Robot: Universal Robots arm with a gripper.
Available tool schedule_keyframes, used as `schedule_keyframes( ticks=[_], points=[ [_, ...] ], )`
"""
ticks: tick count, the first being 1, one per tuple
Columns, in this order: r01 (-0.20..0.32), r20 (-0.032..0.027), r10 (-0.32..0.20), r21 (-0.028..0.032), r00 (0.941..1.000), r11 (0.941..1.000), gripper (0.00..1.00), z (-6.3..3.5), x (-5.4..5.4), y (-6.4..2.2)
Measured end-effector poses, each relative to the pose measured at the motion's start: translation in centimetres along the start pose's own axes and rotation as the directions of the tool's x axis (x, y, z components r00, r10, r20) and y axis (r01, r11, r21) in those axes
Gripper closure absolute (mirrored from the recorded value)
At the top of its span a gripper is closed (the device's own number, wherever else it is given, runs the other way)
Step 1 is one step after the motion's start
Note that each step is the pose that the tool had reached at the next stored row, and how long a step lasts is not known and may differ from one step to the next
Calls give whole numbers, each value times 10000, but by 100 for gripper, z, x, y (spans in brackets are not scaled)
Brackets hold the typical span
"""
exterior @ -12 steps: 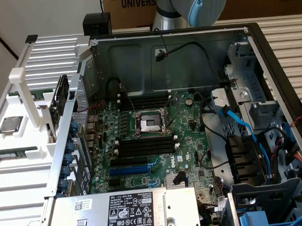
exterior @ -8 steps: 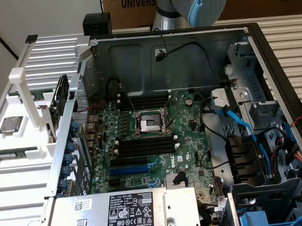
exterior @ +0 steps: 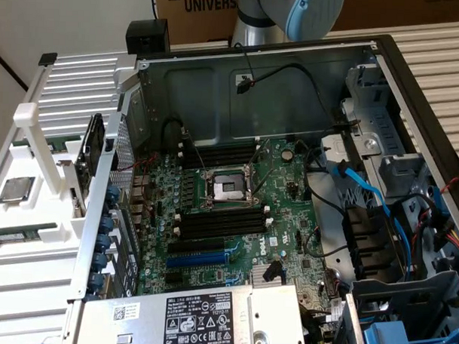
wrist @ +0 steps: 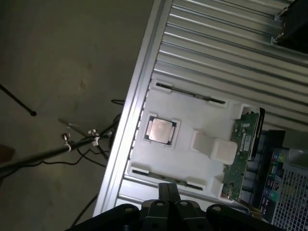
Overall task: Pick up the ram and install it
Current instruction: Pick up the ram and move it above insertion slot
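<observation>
A ram stick lies edge-up in a slot of the white holder on the ribbed metal table. A second ram stick lies in the holder's other slot, right under my gripper. The gripper hangs high above the holder, its dark fingers pressed together with nothing between them. In the exterior view the ram shows as a thin green strip in the white holder at the exterior view's left. The arm rises behind the open computer case.
A square silver processor sits in the holder's middle, and a dark expansion card stands upright at its end beside the case. The motherboard has black memory slots around the socket. Cables cross the case's right side.
</observation>
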State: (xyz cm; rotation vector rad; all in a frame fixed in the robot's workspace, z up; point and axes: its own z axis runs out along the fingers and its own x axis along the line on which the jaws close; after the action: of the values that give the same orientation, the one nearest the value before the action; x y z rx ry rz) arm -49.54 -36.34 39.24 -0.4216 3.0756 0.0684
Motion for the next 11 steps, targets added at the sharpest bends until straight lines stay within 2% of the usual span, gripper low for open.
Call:
schedule_keyframes(
  ticks=[3, 6, 7, 11],
  points=[
    [561, -21, -561, -24, 9984, 9984, 90, 0, 0, 0],
    [1109, -40, -1109, -49, 9938, 9938, 90, 0, 0, 0],
    [1470, -52, -1470, -66, 9891, 9891, 90, 0, 0, 0],
    [2185, -75, -2186, -101, 9758, 9758, 90, 0, 0, 0]
  ],
)
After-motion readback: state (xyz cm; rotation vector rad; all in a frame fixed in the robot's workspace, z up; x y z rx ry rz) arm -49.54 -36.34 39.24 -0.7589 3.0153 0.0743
